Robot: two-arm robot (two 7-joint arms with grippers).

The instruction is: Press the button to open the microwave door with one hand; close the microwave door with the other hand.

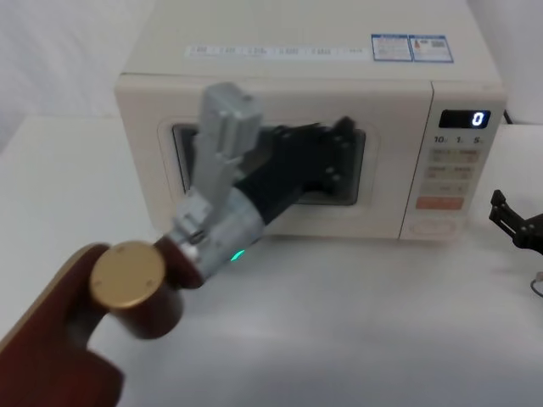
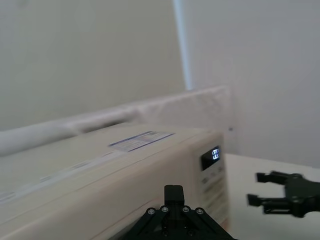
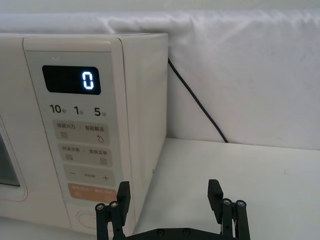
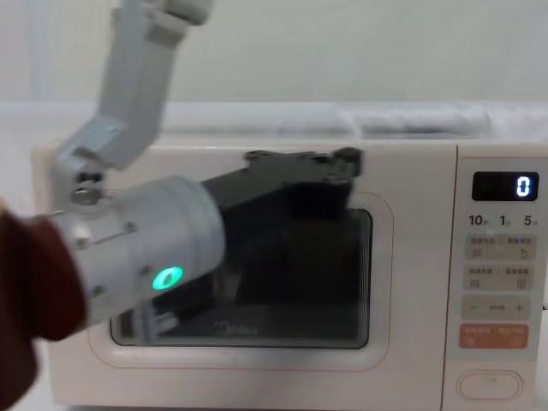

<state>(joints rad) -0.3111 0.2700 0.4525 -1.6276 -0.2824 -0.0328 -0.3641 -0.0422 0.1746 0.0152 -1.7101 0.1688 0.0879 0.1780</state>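
The cream microwave door [image 1: 390,153] with its dark window [image 4: 300,282] sits flush with the front. My left gripper [image 1: 344,144] is shut, its black tips in the air in front of the door; it also rises at the edge of the left wrist view [image 2: 174,192]. The wide pill-shaped button [image 1: 434,227] is at the bottom of the control panel [image 4: 490,384]. My right gripper [image 1: 501,212] hangs open to the right of the panel, apart from the button, with nothing in it [image 3: 169,195]. One of its fingers [image 3: 121,192] partly covers the button [image 3: 87,220].
An orange rectangular button [image 3: 90,192] sits just above the pill button. The display [image 3: 87,80] reads 0. A black cable [image 3: 195,102] runs down behind the microwave's right side. My left arm's brown shoulder part [image 1: 127,288] fills the near left of the white table [image 1: 356,322].
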